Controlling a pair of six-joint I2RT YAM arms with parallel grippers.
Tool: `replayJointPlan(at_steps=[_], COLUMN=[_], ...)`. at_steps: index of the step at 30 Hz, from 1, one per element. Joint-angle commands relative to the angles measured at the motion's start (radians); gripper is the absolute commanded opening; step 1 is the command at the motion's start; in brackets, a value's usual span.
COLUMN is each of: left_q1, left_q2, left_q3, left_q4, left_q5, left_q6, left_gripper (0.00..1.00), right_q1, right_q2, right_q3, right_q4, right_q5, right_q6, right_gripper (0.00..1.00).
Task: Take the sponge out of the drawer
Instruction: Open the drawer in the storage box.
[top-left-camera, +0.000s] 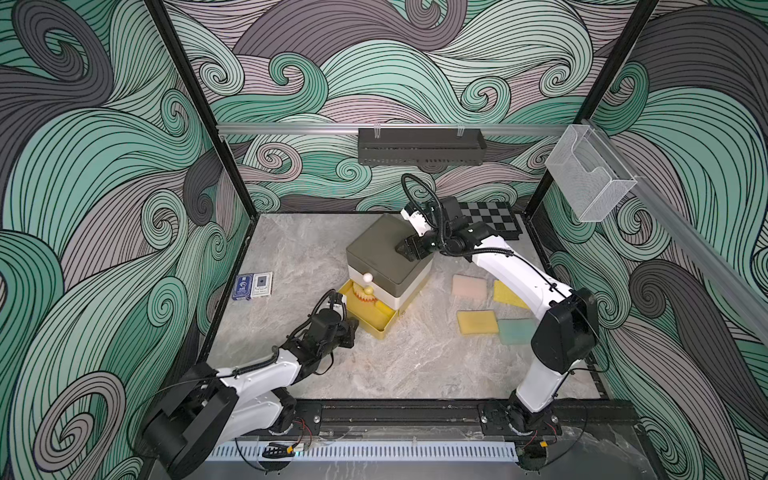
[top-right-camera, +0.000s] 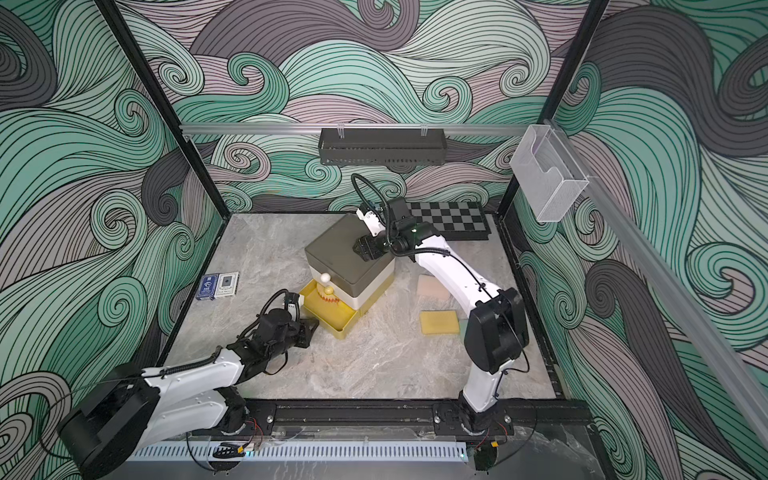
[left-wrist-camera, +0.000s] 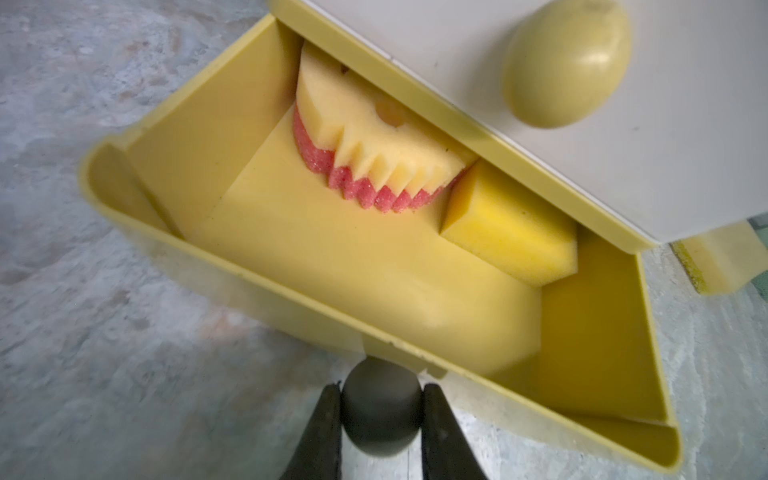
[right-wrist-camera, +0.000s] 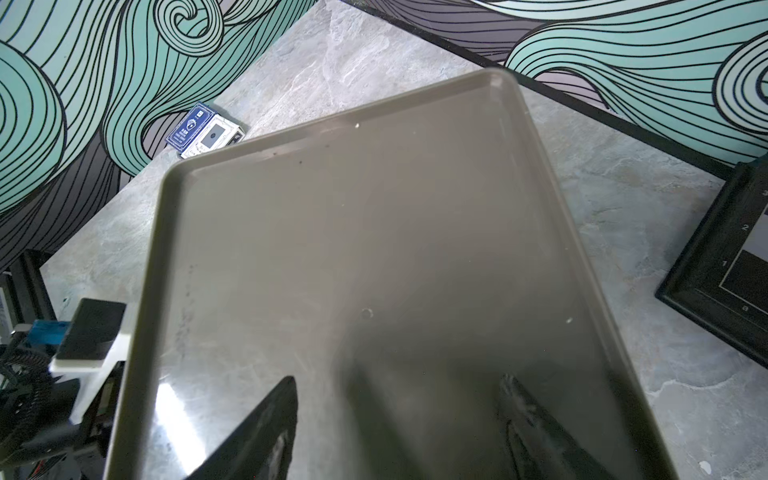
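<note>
The chessboard (right-wrist-camera: 706, 291) has small white marks on its black frame. The numbers 1 and 2 go up one side. The letter a sits on the next side, just round the corner from the 1. The two card boxes (right-wrist-camera: 203, 131) have print, but it is too small to read.

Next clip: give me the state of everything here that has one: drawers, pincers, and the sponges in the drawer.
bottom drawer: pulled open.
middle drawer: closed.
left pincer: shut on the bottom drawer's grey knob.
right pincer: open, over the cabinet top, holding nothing.
toothed sponge: in the bottom drawer, partly under the middle drawer.
yellow sponge: in the bottom drawer, beside it.
</note>
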Motion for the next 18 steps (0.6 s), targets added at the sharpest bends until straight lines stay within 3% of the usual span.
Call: replayJointPlan(at_steps=[1,11,18], left_q1=[-0.018,-0.069,-0.105], left_q2=[-0.092,-0.223,-0.244], left_q3=[-0.010,-0.045,-0.066], left_q4=[-0.130,-0.248,-0.255], left_q5=[-0.034,-0.017,-0.053], left_q6=[-0.056,-0.111,-0.133], left_gripper=[0.12,0.12,0.11], right_q1=[-0.023,-0.059,-0.053], right_q2=[0.091,0.112,-0.021], right_q3=[-0.019,0.051,0.049], right_q4=[-0.130,-0.136,-0.135], right_q5=[0.020,0.027,-0.011], right_q6=[-0.009,-0.035,-0.056], right_gripper=[0.74,0.74,0.77])
